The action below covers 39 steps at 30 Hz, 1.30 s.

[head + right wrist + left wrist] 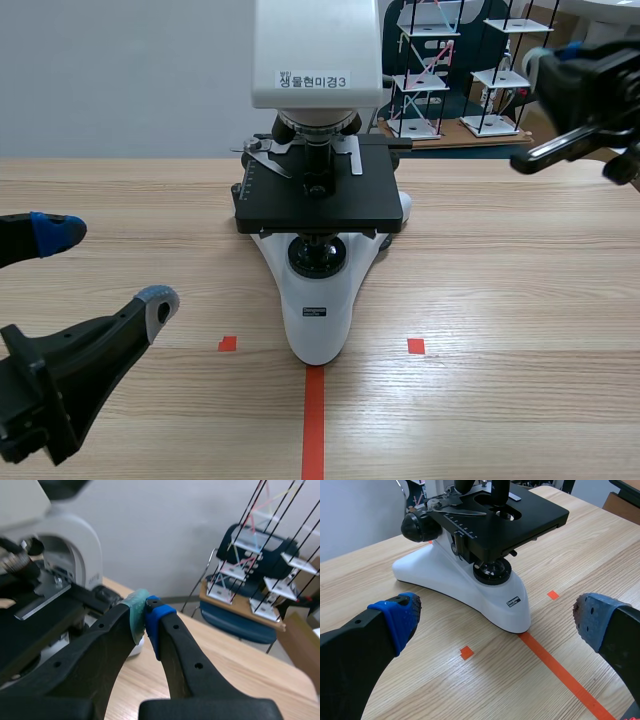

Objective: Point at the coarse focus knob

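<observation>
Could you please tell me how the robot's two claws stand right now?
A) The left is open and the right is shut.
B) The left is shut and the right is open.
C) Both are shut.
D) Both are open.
A: the left claw is spread wide with the microscope ahead of it, while the right claw is closed, tips touching with nothing between them.

Across my pale wooden table (520, 260), off to my right, wire racks (414, 82) with small white shelves stand on a wooden board (240, 605) above a dark blue chair (235, 622).
</observation>
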Motion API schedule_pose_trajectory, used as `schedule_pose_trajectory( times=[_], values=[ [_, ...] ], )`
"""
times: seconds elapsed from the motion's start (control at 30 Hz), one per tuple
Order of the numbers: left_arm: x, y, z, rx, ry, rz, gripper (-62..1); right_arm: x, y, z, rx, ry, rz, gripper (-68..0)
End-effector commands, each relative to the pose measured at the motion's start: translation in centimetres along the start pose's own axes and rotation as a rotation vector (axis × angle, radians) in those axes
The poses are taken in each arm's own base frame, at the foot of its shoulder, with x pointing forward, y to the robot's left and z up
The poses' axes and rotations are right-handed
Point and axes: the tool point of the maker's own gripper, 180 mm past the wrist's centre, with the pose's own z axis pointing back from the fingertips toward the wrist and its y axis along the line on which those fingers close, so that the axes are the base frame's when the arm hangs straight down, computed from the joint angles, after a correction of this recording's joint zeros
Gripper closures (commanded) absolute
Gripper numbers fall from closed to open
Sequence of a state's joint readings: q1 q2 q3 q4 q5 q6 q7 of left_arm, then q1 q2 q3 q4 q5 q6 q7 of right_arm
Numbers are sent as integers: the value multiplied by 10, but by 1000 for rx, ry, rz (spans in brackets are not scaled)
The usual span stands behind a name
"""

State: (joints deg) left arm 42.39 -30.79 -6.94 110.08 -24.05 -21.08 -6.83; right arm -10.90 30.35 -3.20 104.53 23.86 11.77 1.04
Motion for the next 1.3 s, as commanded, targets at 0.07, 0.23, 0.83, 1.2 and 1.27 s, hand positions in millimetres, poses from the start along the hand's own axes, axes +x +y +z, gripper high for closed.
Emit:
schedule_pose_trajectory(
  times=[0.07,0.23,0.83,1.2,1.27],
  values=[
    [3,-1,1,2,-14,9,-623,7,-12,-16,-8,-38,32,0],
    [3,-1,1,2,-14,9,-623,9,-29,-34,-32,-49,41,0],
    [3,-1,1,2,-14,9,-623,-2,-31,-102,62,-4,36,0],
    [3,-1,1,2,-14,10,-623,-10,2,-120,165,109,-66,0],
    [3,-1,1,2,-14,10,-623,-6,3,-122,171,105,-74,0]
  ],
)
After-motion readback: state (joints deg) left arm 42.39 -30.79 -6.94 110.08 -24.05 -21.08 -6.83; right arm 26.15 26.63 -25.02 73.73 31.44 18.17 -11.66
